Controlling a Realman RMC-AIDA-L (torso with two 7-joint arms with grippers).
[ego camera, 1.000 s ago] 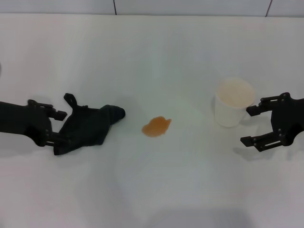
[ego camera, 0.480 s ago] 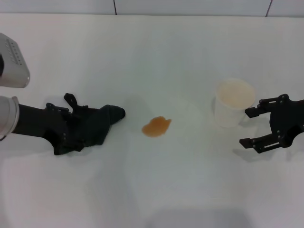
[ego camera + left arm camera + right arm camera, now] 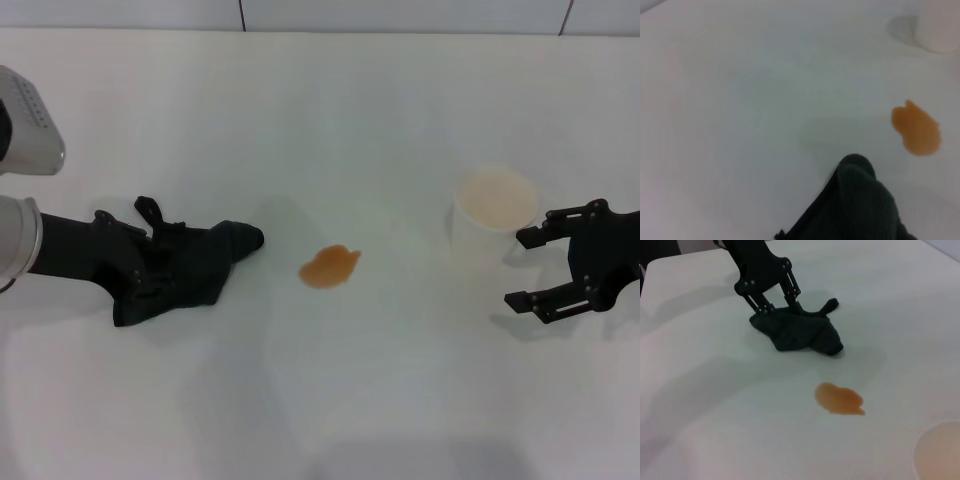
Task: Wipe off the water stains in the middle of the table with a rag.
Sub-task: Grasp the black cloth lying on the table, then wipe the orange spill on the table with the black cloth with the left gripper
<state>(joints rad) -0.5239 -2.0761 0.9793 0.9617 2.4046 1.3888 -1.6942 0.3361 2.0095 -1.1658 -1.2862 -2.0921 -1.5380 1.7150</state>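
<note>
The rag (image 3: 195, 262), a dark crumpled cloth, lies left of centre on the white table (image 3: 320, 110). My left gripper (image 3: 140, 268) is at the rag's left end, open, with its fingers straddling the cloth; the right wrist view shows the left gripper (image 3: 781, 310) standing over the rag (image 3: 800, 335). The water stains (image 3: 329, 266) form one orange-brown blotch in the middle, a short gap right of the rag's tip. The left wrist view shows the rag's tip (image 3: 860, 200) and the blotch (image 3: 916, 131) beyond it. My right gripper (image 3: 528, 268) hangs open at the right.
A white paper cup (image 3: 492, 215) stands upright right of the blotch, just left of the right gripper's fingers. The cup's rim (image 3: 940, 455) shows in the right wrist view. The table's far edge meets a tiled wall (image 3: 400, 12).
My left arm has pushed rightward so its fingers now reach over the rag's left end. The rag, blotch and cup have stayed put. The right gripper has barely shifted.
</note>
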